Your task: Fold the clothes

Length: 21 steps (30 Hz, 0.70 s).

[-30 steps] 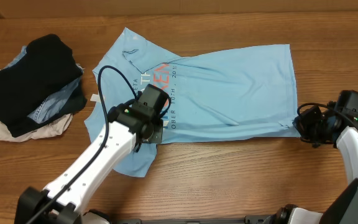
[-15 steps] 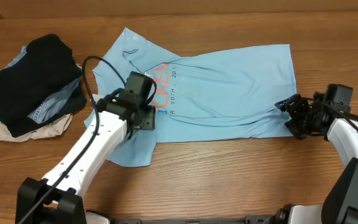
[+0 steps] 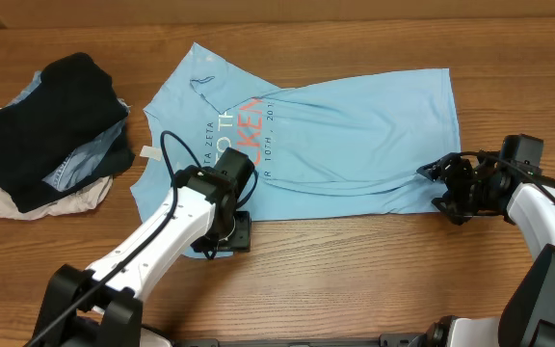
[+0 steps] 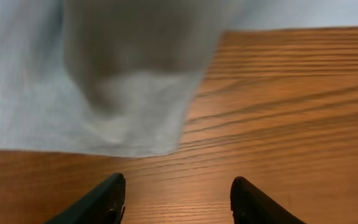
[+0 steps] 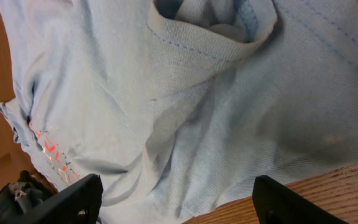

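Observation:
The clothes, a light blue T-shirt (image 3: 355, 135) with white and orange lettering, lie spread across the middle of the table, creased along the near edge. My left gripper (image 3: 231, 234) hovers at the shirt's front left edge. In the left wrist view it is open (image 4: 178, 180) over bare wood, with the shirt's edge (image 4: 73, 81) just ahead and nothing between the fingers. My right gripper (image 3: 441, 188) is at the shirt's lower right corner. Seen from the right wrist, it stands wide open (image 5: 178, 183) above the rumpled fabric (image 5: 166, 93), gripping nothing.
A pile of black, denim-blue and cream garments (image 3: 51, 135) sits at the left of the table. A small white tag (image 3: 146, 151) lies beside the shirt's left edge. Bare wood table (image 3: 355, 270) runs along the front.
Both grippers have gone from shut to open. The left one swung up over the shirt, then back to the front edge; the lower left flap is now partly hidden under the gripper. The right one shifted left.

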Each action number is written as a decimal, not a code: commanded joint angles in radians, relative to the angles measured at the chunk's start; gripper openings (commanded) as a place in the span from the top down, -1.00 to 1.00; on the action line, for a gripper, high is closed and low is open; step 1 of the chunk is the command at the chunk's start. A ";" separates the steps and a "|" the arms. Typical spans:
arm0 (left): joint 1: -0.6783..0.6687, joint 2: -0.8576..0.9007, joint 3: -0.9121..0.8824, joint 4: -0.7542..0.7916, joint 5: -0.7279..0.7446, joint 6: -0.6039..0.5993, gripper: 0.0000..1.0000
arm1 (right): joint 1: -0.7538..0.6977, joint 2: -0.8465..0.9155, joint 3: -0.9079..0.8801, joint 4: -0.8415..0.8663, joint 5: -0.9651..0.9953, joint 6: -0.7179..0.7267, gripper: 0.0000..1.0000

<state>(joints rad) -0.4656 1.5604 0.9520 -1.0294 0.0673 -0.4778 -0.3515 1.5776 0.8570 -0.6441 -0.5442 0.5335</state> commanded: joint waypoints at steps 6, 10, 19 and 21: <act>-0.005 0.140 -0.047 0.108 -0.102 -0.105 0.08 | 0.003 0.000 0.021 -0.005 -0.011 -0.011 -0.63; -0.006 0.173 -0.047 0.091 -0.113 -0.079 0.57 | 0.003 0.000 0.021 -0.010 -0.012 -0.014 -0.63; 0.049 0.079 0.215 -0.221 -0.232 -0.034 0.92 | 0.003 0.000 0.021 -0.012 -0.011 -0.014 -0.64; 0.079 0.062 0.274 -0.233 -0.282 0.004 0.92 | 0.003 0.000 0.021 -0.012 -0.011 -0.014 -0.64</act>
<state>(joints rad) -0.4309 1.6848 1.1187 -1.2495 -0.1001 -0.5385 -0.3519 1.5776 0.8574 -0.6590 -0.5465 0.5259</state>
